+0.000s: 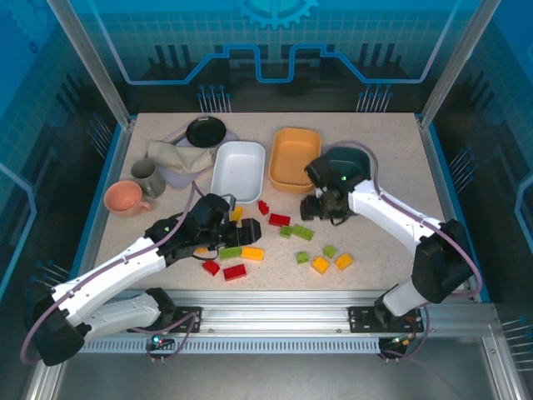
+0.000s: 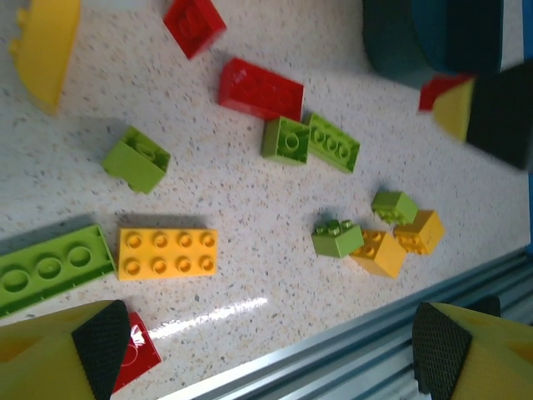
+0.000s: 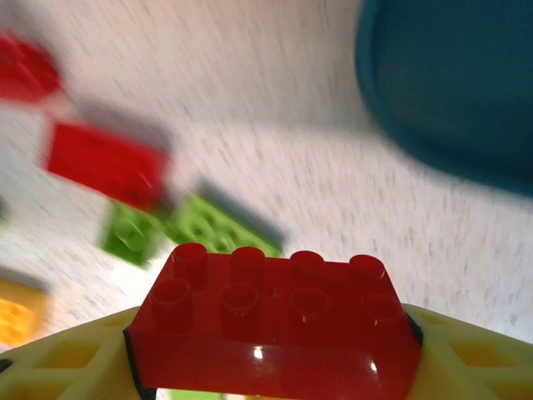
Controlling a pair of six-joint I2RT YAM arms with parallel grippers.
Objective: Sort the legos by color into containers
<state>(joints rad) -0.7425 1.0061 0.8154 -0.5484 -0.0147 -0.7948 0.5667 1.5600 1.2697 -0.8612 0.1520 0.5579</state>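
One arm carries a load in this figure: which? — Reader

The right gripper. Its jaws are closed on the two short ends of a red brick, studs up and raised off the table, with the dark teal tub just beyond. The left gripper hangs wide apart with nothing between its pads, above the loose bricks near the front rail. — Legend

What may fail from this position? — Reader

Three hazards, all judged.

(a) Slip: the plastic is smooth and is clamped across its long way. The blurred wrist view suggests brisk travel. A sharp swing could twist the red brick free and drop it back among the mixed colours.

(b) Wrong bin: the teal tub is nearest, with the orange tub and the white tub further left. Nothing visible fixes which colour belongs where, so a hasty release could start a mixed bin.

(c) Crowding: both arms work near the same pile. A reach toward the white tub would bring the right arm close to the left one.

Separately, the left gripper risks nudging neighbours on descent. The yellow brick lies just beside a long green brick. Open jaws could straddle both, or shove the small cluster toward the rail. — Legend
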